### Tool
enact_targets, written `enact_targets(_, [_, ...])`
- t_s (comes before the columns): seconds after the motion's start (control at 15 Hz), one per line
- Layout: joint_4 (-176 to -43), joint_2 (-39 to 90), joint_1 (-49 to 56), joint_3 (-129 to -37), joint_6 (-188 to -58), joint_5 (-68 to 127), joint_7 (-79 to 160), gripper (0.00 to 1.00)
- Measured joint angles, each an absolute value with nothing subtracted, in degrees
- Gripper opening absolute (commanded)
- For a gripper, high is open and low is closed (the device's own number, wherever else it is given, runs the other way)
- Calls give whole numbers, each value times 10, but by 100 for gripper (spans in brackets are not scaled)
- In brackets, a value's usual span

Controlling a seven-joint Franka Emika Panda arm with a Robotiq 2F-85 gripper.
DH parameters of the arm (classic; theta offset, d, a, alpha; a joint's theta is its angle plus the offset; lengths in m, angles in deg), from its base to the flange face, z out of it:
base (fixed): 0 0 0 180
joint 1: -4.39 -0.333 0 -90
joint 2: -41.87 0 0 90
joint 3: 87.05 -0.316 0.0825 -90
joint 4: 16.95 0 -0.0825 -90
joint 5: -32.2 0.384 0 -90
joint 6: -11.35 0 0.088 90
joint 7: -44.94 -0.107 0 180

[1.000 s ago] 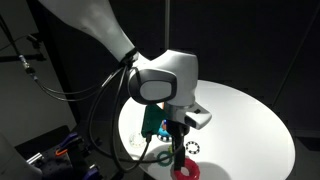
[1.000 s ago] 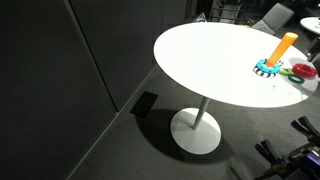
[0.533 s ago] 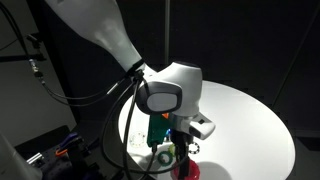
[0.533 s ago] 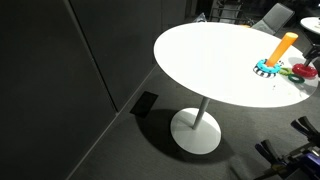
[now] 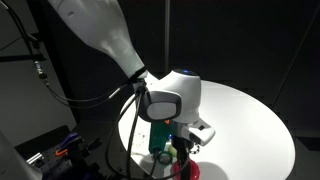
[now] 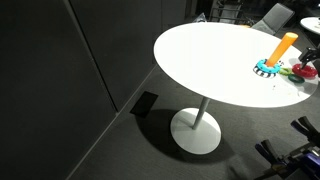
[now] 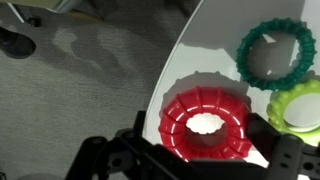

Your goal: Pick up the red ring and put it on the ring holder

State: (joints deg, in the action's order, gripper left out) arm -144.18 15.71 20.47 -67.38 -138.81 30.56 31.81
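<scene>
The red ring (image 7: 180,120) lies flat near the white table's edge, scalloped rim up. It also shows in both exterior views (image 5: 191,172) (image 6: 303,68). My gripper (image 7: 207,152) is open, its dark fingers on either side of the ring and just above it; it comes down over the ring in an exterior view (image 5: 182,155). The ring holder (image 6: 283,46), an orange peg on a blue-teal toothed base, stands upright next to the rings. It is out of the wrist view.
A dark green ring (image 7: 250,45) and a yellow-green ring (image 7: 300,108) lie right beside the red ring. The round white table (image 6: 210,60) stands on a pedestal; its edge (image 7: 172,60) runs close to the ring, with grey carpet beyond.
The arm has come down and slightly forward, bringing the gripper lower over the red ring. The rings and holder have not moved.
</scene>
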Motion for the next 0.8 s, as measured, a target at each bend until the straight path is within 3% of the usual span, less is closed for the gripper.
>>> enact_targets(0.8, [-1442, 150, 215, -682, -1404, 341, 354, 100])
